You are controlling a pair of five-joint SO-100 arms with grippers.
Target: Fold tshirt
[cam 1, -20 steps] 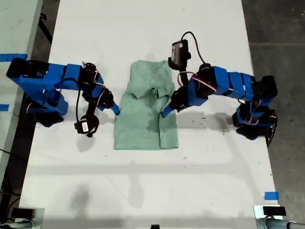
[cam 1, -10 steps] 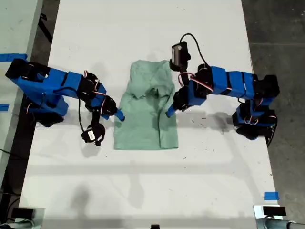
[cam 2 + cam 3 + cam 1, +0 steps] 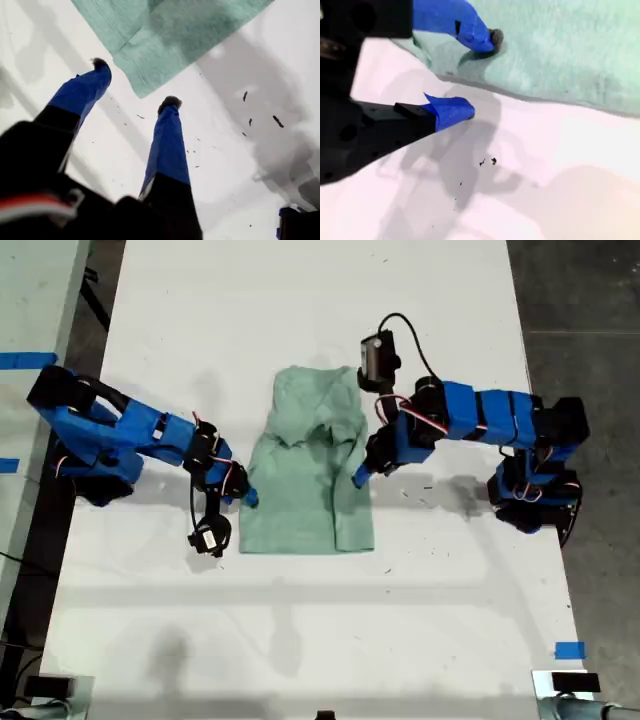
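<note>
step: side fold | tshirt (image 3: 308, 480) half-folded on bench (image 3: 300, 640) | both tools spread, empty | next: pinch edge

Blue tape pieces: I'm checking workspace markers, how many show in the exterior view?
3. Upper tape and lower tape at the exterior view's left edge, third tape at its lower right; more may be off-frame.

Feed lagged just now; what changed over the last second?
The arm on the exterior view's left stretched out, its gripper sliding toward the view's bottom beside the tshirt edge. The other arm's gripper barely shifted. Nothing was gripped; tshirt unmoved.
</note>
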